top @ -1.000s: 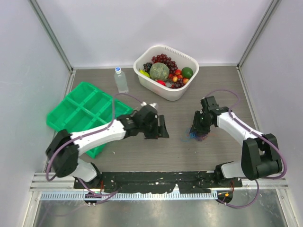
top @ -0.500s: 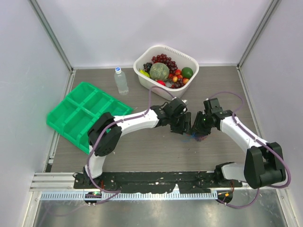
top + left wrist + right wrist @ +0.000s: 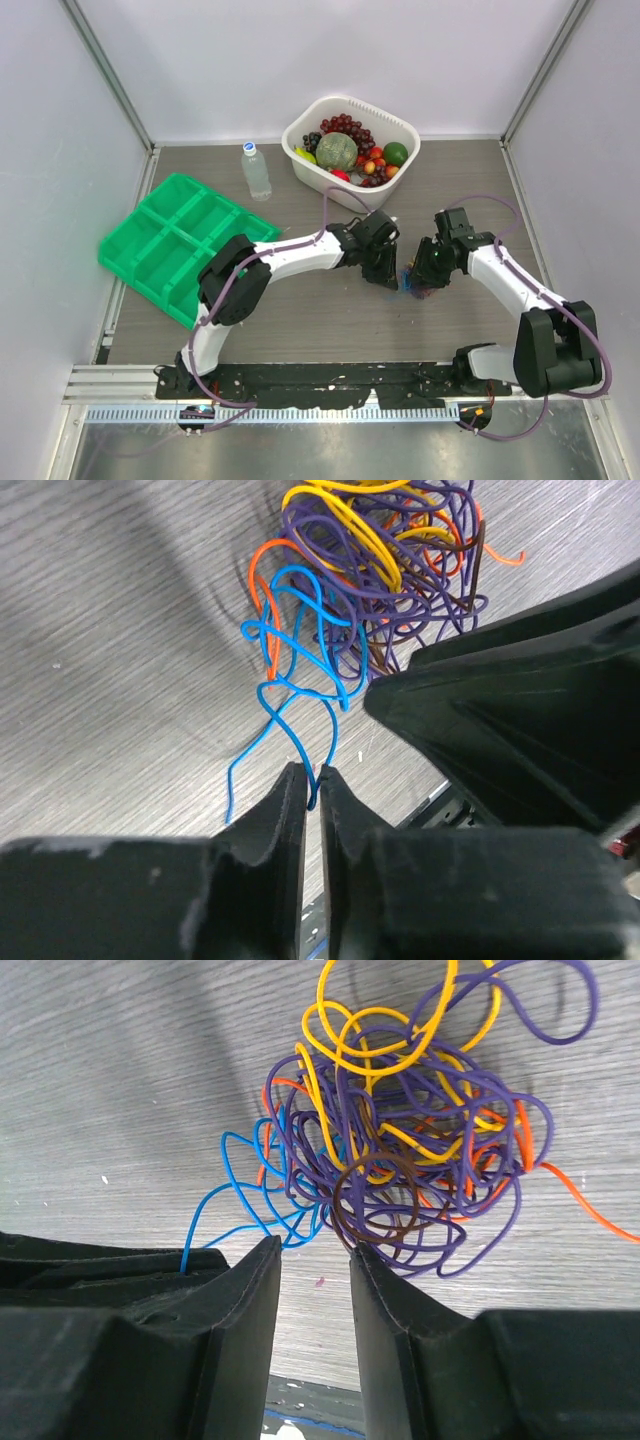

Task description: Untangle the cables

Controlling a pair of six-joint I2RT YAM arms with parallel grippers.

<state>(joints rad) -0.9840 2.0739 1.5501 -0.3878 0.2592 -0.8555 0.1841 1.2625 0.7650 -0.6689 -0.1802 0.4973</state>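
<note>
Swung in across the table (image 3: 300,330) within a second, the left gripper (image 3: 312,780) pinches a blue strand (image 3: 262,687) of the cables (image 3: 400,1140) bunched mid-table, as the right gripper (image 3: 315,1250) waits beside them, narrowly parted and empty; a gentle outward pull looks next.

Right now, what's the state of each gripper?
Left gripper: shut on the blue cable.
Right gripper: open, nothing between its fingers, tips at the edge of the cables.
</note>
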